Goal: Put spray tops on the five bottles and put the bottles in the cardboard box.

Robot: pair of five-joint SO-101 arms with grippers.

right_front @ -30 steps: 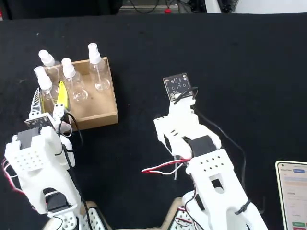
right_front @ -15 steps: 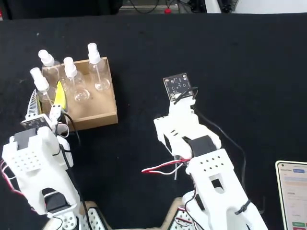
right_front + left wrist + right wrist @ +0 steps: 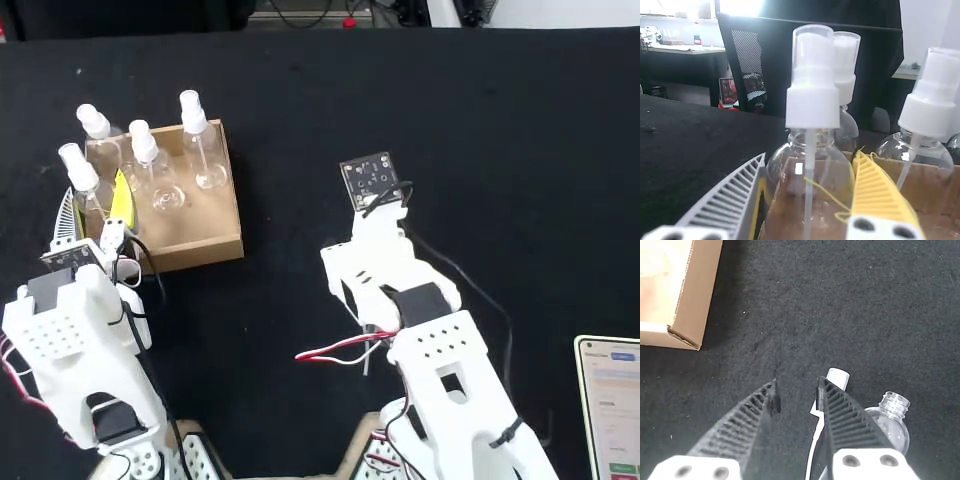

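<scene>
The cardboard box (image 3: 225, 215) stands at the left, with three capped clear bottles (image 3: 200, 150) upright in it. My left gripper (image 3: 95, 195) is part open around a fourth capped bottle (image 3: 82, 185) at the box's left wall. The left wrist view has that bottle (image 3: 807, 170) upright between the grey finger and the yellow finger (image 3: 877, 192). My right gripper (image 3: 797, 385) hangs open over bare mat. A loose white spray top (image 3: 837, 376) lies just outside one finger, beside an uncapped bottle (image 3: 892, 415). The right arm (image 3: 400, 290) stands mid-table.
A black mat (image 3: 500, 150) covers the table. A screen device (image 3: 610, 400) lies at the front right edge. A box corner (image 3: 682, 325) is in the right wrist view, well apart from the right gripper. A chair back (image 3: 755, 65) stands behind the table.
The left gripper has shifted the bottle between its fingers a little to the left and toward the arm's base. The right arm has kept still.
</scene>
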